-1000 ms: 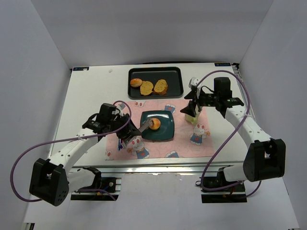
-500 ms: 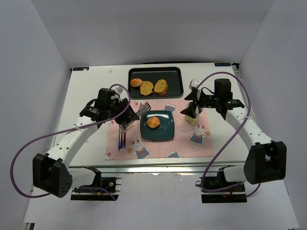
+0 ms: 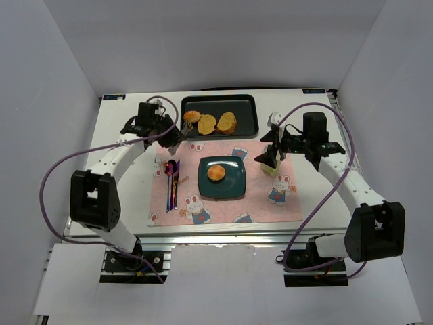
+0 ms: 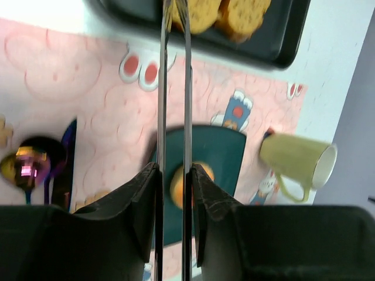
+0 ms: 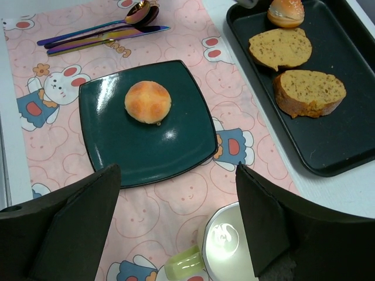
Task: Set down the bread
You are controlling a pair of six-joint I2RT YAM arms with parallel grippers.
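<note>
Golden-brown bread sits in two places from above: one bun (image 3: 216,173) lies in the middle of the dark-green plate (image 3: 233,188), and a round bun (image 3: 192,116) with two toasted slices (image 3: 207,124) lies in the black tray (image 3: 249,127) behind it. My left gripper (image 3: 168,130) reaches toward the tray's left end, clenched on metal tongs (image 3: 181,126). My right gripper (image 3: 269,154) hangs by the green mug (image 3: 270,166).

From my left wrist, my fingers (image 4: 143,199) squeeze the two tong blades (image 4: 187,105) nearly together. The tips run out of frame over the tray's bread (image 4: 243,14), so I cannot tell whether they touch it.

From my right wrist, my fingers (image 5: 76,228) stand wide apart and grasp nothing, with the mug (image 5: 225,246) just below.

I judge the bread light and soft under a thin crust. The round bun (image 5: 286,13) wants a gentle pinch low across its widest part, since smooth blades could slide off the dome. The slices look stiffer; I would take one across its short width.
</note>
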